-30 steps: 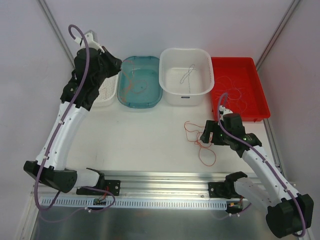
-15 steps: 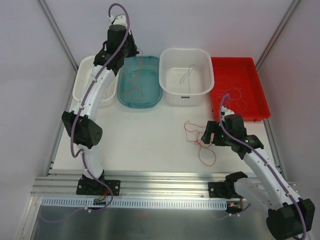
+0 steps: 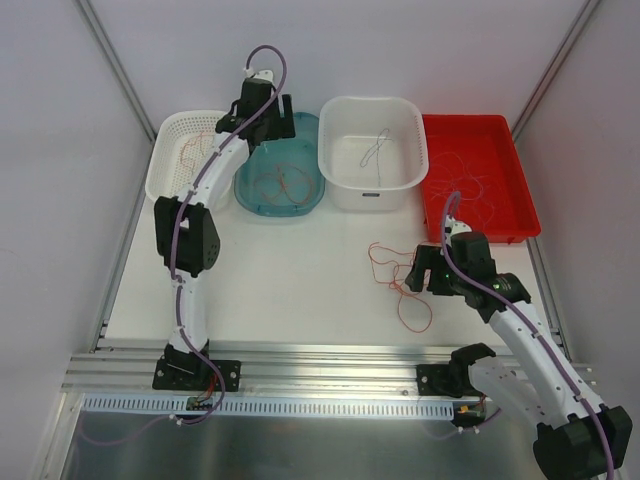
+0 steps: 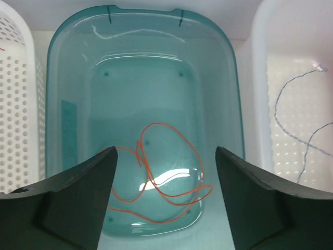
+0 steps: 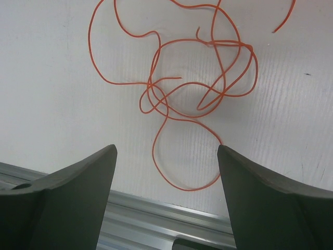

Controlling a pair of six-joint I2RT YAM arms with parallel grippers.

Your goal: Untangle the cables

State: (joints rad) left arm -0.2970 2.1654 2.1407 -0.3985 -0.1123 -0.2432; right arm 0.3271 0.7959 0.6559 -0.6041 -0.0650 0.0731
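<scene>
A tangle of thin orange cables (image 5: 192, 78) lies on the white table (image 3: 300, 270), just ahead of my right gripper (image 5: 166, 156), which hangs open above it with nothing between its fingers. From the top view the right gripper (image 3: 412, 272) is at the tangle's (image 3: 392, 272) right side. My left gripper (image 4: 166, 161) is open over the teal tub (image 4: 67, 78), where a single orange cable (image 4: 171, 172) lies in loose loops on the bottom. From above, the left gripper (image 3: 275, 128) reaches over the tub's far end.
A white tub (image 3: 400, 110) holds a pale grey cable (image 3: 373, 150). The red tray (image 3: 505, 140) at the right holds more orange cables (image 3: 470, 190). A white slotted basket (image 3: 170, 175) stands at the far left. A metal rail (image 3: 320, 360) runs along the near edge.
My left arm swung right from the slotted basket to the teal tub, and its jaws opened. An orange cable now lies loose in the tub. The right arm barely moved.
</scene>
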